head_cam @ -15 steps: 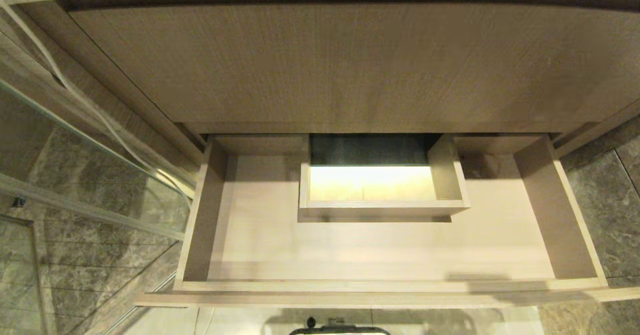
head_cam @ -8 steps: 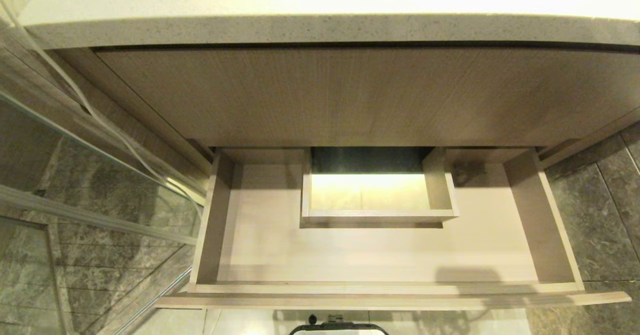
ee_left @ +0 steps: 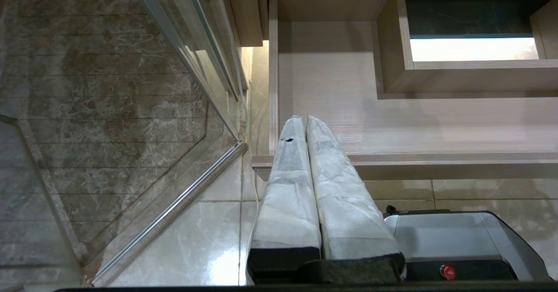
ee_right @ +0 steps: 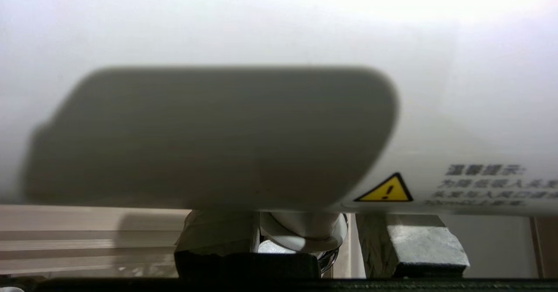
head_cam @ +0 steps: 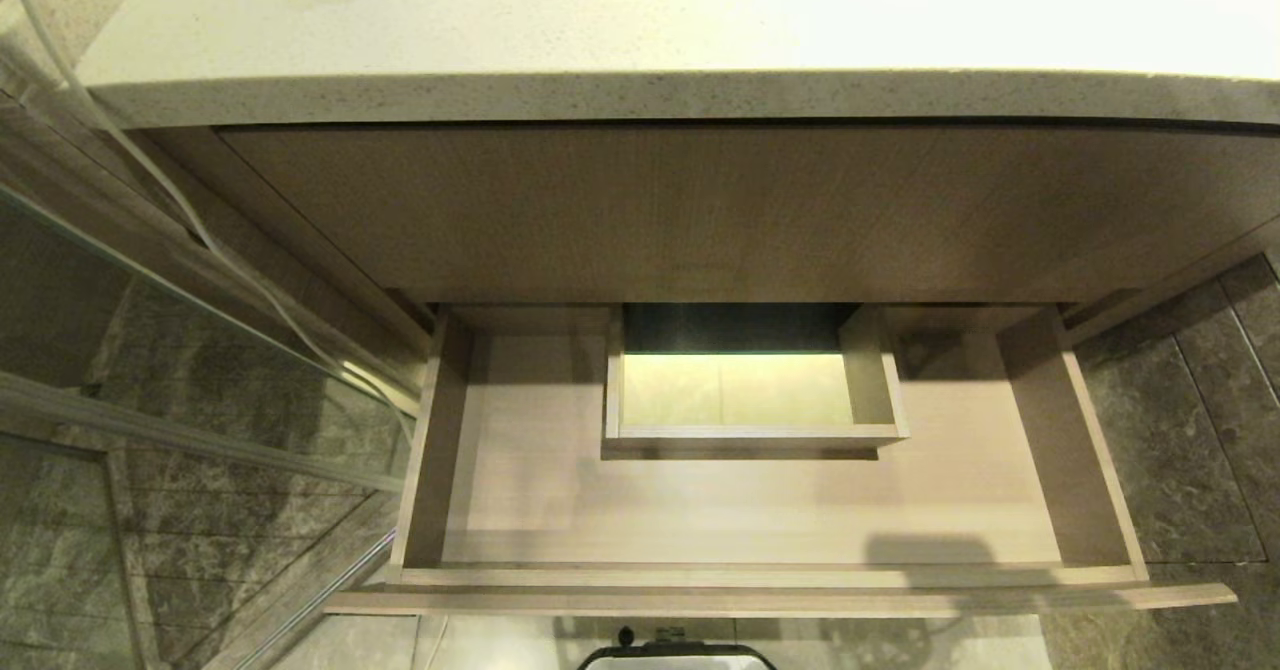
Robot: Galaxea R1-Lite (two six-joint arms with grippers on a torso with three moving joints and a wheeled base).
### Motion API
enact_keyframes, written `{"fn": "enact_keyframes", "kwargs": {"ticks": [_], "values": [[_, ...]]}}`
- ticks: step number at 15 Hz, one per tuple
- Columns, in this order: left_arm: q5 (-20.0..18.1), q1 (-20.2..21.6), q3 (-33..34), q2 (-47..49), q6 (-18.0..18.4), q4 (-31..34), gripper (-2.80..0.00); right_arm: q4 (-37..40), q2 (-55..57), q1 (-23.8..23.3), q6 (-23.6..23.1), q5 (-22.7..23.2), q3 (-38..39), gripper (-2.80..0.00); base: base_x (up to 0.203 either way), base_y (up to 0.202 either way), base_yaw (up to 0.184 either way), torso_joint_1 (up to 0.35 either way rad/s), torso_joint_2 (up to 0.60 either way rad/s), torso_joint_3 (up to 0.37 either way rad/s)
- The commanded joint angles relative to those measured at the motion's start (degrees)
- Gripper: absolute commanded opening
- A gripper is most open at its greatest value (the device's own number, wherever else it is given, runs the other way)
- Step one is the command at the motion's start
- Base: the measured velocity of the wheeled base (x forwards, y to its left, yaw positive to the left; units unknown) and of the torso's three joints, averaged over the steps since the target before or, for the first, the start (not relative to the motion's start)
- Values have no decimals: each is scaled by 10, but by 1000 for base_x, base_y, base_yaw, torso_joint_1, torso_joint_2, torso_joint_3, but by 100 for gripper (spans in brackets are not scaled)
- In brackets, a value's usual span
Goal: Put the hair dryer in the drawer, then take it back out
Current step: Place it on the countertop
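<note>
The drawer [head_cam: 760, 510] stands pulled out under a pale speckled tabletop [head_cam: 640, 40], below a taller plain wood-grain panel [head_cam: 700, 215]. Its light wood floor is bare in the head view. At the middle of its back sits a boxed rectangular cut-out [head_cam: 752, 390], through which a brightly lit patch of floor shows, with a dark gap behind it. To the robot's left of the drawer, a glass panel with a metal rail [head_cam: 180, 430] stands over a floor of dark marbled tiles [head_cam: 60, 570]. The same dark tile is on the wall to the right of the drawer.

Neither arm shows in the head view. In the left wrist view, the left gripper [ee_left: 301, 120] has its two white-wrapped fingers [ee_left: 287, 183] pressed together with nothing between them. It hangs just in front of the drawer's front edge, near the drawer's left corner, with its tips seen over the drawer floor. Part of the robot's grey base [ee_left: 457, 239], with a small red button, lies beneath it over pale glossy floor tiles [ee_left: 209, 222].

In the right wrist view, the hair dryer [ee_right: 279, 109] fills nearly the whole picture as a white plastic body with a yellow warning triangle [ee_right: 386, 189] and printed text. The right gripper [ee_right: 305, 235] pinches it, one wrapped finger [ee_right: 218, 231] on each side of its narrower white part. The hair dryer is outside the drawer, held in that gripper.
</note>
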Motion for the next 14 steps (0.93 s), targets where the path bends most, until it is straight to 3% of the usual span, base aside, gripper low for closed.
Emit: {"fn": "enact_keyframes", "kwargs": {"ticks": [1, 8, 14], "values": [[0, 0, -1, 0, 0, 0, -280, 2, 30, 0, -1, -1, 4, -280, 0, 0, 0, 0, 0, 0], [0, 0, -1, 0, 0, 0, -280, -7, 51, 0, 3, 0, -21, -280, 0, 0, 0, 15, -30, -15], [0, 0, 0, 0, 0, 0, -280, -2, 48, 0, 1, 0, -19, -280, 0, 0, 0, 244, -479, -231]]}}
